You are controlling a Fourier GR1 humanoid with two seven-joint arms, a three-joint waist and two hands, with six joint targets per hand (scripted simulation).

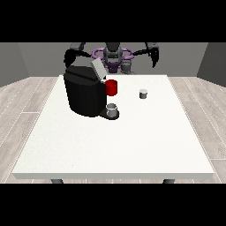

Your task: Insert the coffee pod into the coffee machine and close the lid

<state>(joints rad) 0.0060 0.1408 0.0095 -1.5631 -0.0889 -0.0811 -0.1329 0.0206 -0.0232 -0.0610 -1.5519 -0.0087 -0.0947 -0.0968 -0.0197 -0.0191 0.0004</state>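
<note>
While raised at the view's right, hand well apart from coffee pod. Finger state impossible to tell. Lid up on coffee machine.

The coffee machine stands on the table, toward the left and back. A cup sits on its front base. The machine's red pod holder is just above that. The coffee pod stands apart to the right.
</note>
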